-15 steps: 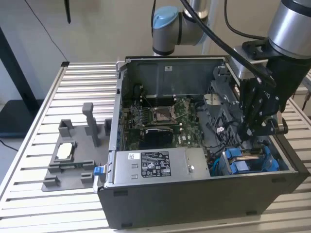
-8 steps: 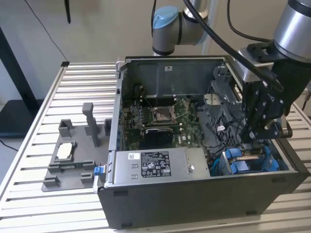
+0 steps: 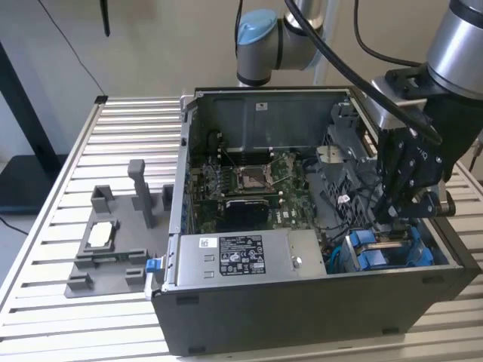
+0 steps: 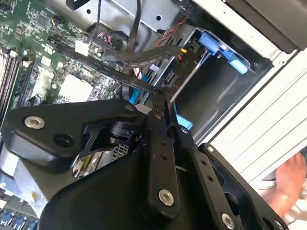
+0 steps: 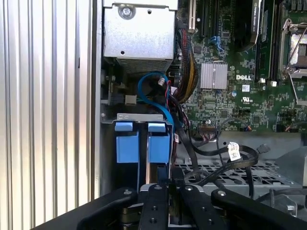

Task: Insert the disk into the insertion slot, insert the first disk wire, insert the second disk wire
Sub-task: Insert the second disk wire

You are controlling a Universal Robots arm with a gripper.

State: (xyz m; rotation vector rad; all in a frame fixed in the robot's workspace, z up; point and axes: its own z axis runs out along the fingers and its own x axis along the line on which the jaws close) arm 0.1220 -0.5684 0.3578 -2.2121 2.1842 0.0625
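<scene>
Gripper [image 3: 404, 215] fingers look pinched nearly together on a thin black wire [image 4: 129, 81] as far as we can tell, right over the disk [image 3: 377, 250] already sitting in the insertion slot [image 3: 434, 249] at the case's [image 3: 302, 317] front corner.

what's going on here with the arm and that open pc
A robot arm has its tool down inside an open black PC case, at the drive cage in its corner. The disk, in its blue carrier, already sits in that cage. The tool is right beside the disk among dark cables.
</scene>
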